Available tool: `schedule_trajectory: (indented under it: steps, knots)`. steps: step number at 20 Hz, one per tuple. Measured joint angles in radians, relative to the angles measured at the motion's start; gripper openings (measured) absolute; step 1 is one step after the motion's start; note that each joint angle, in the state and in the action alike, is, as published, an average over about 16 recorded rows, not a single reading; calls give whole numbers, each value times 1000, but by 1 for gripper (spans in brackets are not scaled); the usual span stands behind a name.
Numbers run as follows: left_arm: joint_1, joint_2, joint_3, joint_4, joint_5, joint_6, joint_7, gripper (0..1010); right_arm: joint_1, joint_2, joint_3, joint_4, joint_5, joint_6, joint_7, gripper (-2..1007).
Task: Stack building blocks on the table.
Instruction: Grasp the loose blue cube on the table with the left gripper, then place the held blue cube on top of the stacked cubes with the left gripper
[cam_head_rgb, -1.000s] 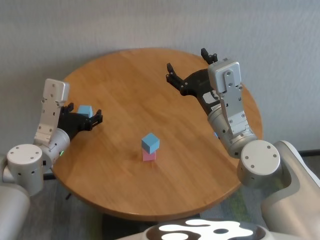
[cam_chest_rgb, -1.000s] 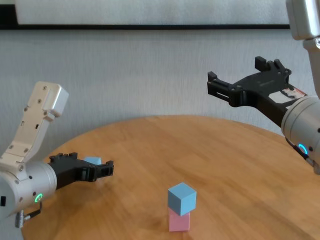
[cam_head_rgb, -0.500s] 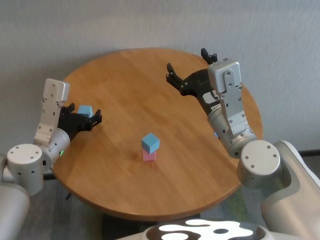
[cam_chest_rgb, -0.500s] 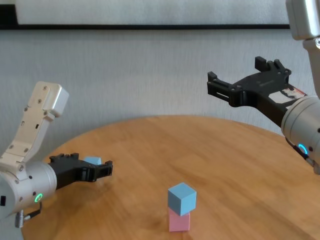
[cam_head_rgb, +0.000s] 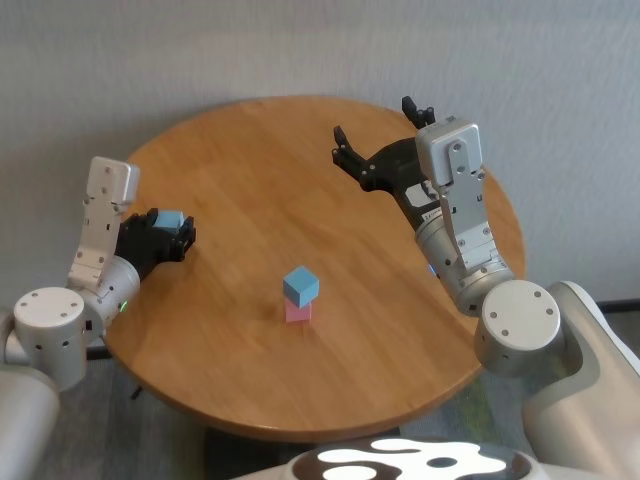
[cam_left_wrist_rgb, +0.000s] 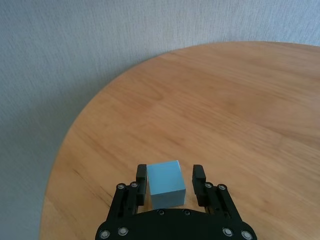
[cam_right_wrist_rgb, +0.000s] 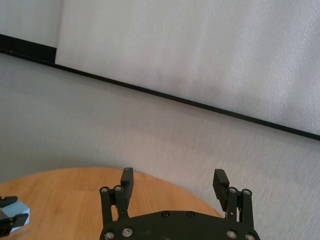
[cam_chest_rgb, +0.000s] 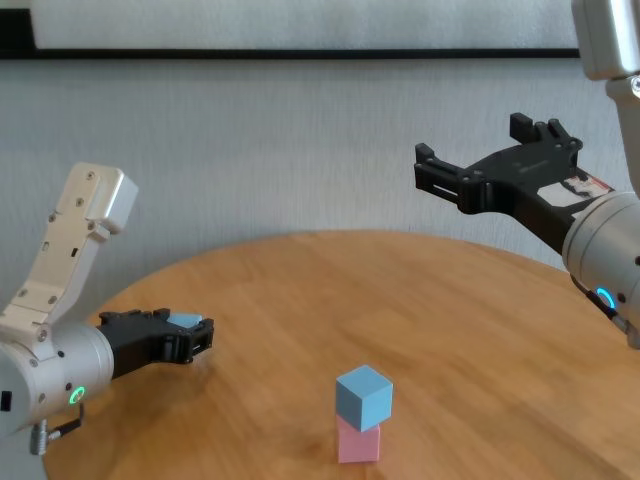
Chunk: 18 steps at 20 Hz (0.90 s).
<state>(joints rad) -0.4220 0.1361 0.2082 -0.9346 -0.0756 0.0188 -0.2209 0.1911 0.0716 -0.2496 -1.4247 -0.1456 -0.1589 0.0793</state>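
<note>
Three small matte cubes of equal size sit on the round, honey-coloured wood-grain worktop (cam_head_rgb: 300, 380). Near the middle, a light blue block (cam_head_rgb: 301, 285) rests on a pink block (cam_head_rgb: 298, 312), the blue one twisted a little out of line with the pink. The second light blue block (cam_left_wrist_rgb: 167, 183) lies at the left side of the worktop, well apart from the pair. The left end effector (cam_left_wrist_rgb: 170, 182) sits low around it, fingers close against both sides; a thin gap shows on one side, so I cannot tell whether it is clamped. The right end effector (cam_head_rgb: 378, 140) hangs high over the far right, fingers spread wide, holding nothing. Bare wood separates the blocks. A grey wall (cam_chest_rgb: 300, 150) stands behind.
</note>
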Motion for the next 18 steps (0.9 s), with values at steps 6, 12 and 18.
schedule_trajectory:
  steps: [6, 12, 18]
  knots:
    - [0, 0, 0, -1, 0, 1, 0, 477, 0, 0, 0, 0, 0, 0, 0, 1005]
    - [0, 1, 1, -2, 0, 2, -1, 407, 0, 0, 0, 0, 0, 0, 0, 1005]
    - [13, 9, 2, -40, -4, 0, -20, 401, 0, 0, 0, 0, 0, 0, 0, 1005]
